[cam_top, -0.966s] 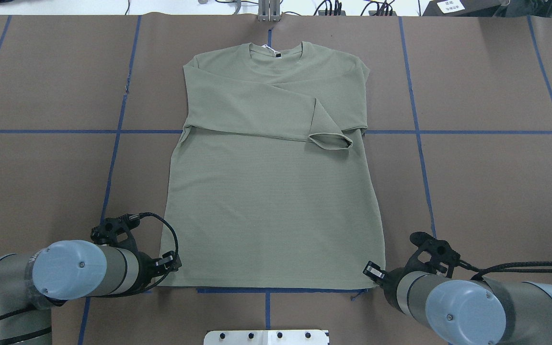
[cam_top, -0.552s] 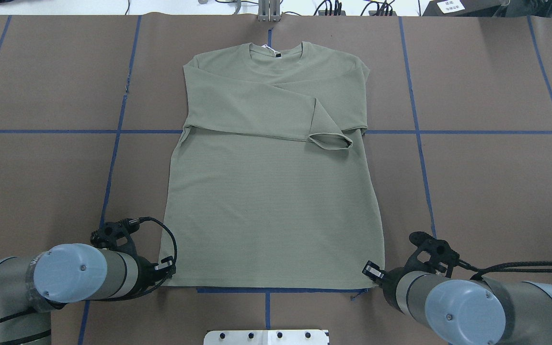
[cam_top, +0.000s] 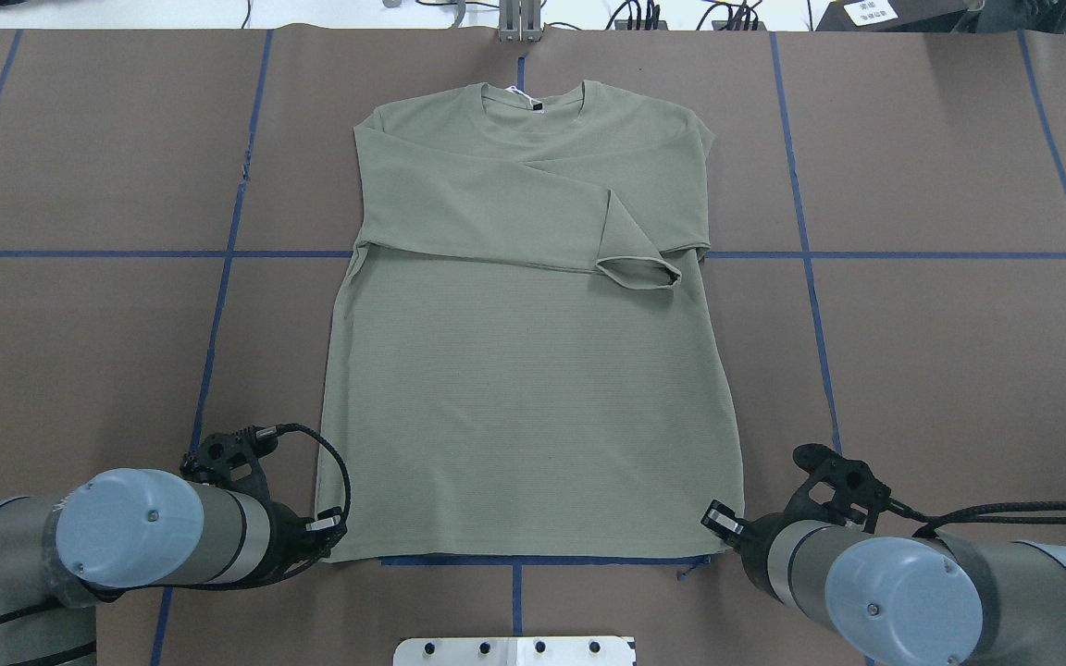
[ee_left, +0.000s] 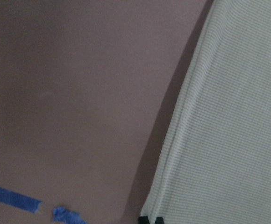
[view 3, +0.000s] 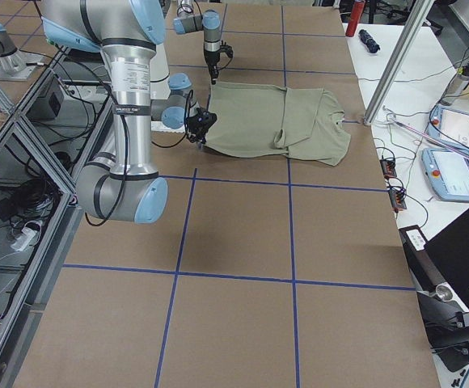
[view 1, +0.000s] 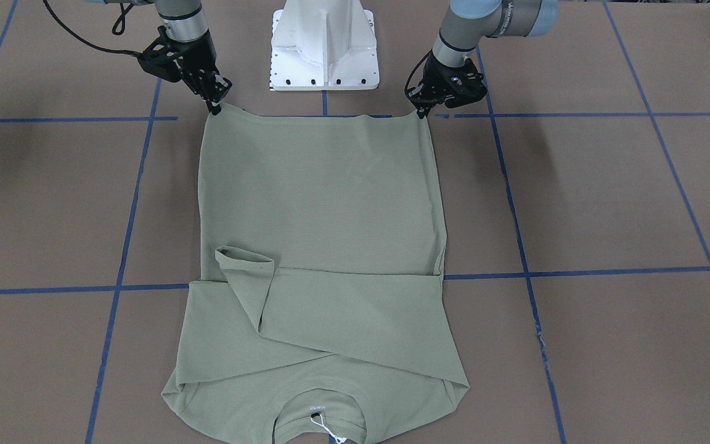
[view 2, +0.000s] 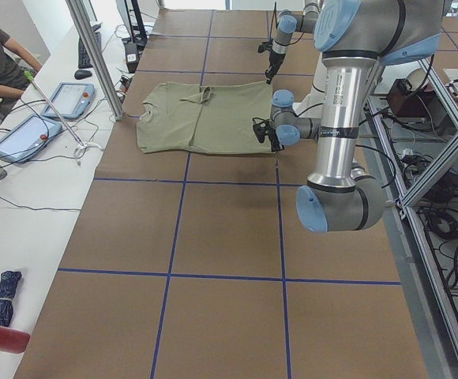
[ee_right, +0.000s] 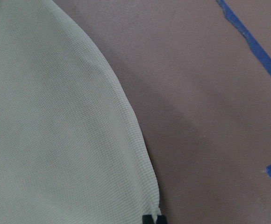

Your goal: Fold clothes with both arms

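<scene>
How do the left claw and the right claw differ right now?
The left claw meets the shirt at the hem corner on the robot's left; the right claw at the opposite corner. The left claw's cable arcs in a loop above its wrist; the right claw's cable trails off sideways. Both are black, low over the table, and look shut on the hem.

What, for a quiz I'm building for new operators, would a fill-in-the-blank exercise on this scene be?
1. The sage-green long-sleeved knit shirt lies flat on the brown table cover, its crew-neck collar pointing ____ from the white pedestal base.
2. The black two-finger left gripper and right gripper each sit at a corner of the shirt's bottom ____.
3. The cover is divided into squares by lines of ____ tape.

Missing words: away; hem; blue.
</scene>
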You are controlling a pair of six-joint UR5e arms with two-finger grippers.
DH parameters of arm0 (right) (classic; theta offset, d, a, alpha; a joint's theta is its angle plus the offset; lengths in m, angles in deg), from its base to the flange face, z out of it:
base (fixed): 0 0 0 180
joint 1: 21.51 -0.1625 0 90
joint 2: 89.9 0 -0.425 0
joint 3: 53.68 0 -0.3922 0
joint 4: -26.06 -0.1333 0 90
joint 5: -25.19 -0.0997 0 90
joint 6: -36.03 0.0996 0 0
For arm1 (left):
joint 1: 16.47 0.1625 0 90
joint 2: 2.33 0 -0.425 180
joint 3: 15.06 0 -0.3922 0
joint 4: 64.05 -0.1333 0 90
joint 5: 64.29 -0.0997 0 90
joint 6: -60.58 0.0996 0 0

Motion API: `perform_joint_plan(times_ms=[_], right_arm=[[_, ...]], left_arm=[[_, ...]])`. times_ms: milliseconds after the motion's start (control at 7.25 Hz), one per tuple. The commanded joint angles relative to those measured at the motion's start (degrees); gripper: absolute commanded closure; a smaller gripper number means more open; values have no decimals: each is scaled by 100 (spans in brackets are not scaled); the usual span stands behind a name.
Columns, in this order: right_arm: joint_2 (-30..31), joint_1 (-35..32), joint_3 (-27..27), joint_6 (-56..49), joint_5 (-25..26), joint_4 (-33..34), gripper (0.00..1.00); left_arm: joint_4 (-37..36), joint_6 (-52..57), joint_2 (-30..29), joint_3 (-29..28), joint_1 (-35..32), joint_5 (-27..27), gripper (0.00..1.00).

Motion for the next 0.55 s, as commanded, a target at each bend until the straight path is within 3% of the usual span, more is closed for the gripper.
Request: perform_joint_plan(times_ms=[0,414], right_arm=[[287,11,-510,7,-321,95,100],[762,230,-1187,7,-561,104,100]], left_arm=[[-39,-425,263,771,264,147,100],[-293,-937,432,1546,565,147,100]])
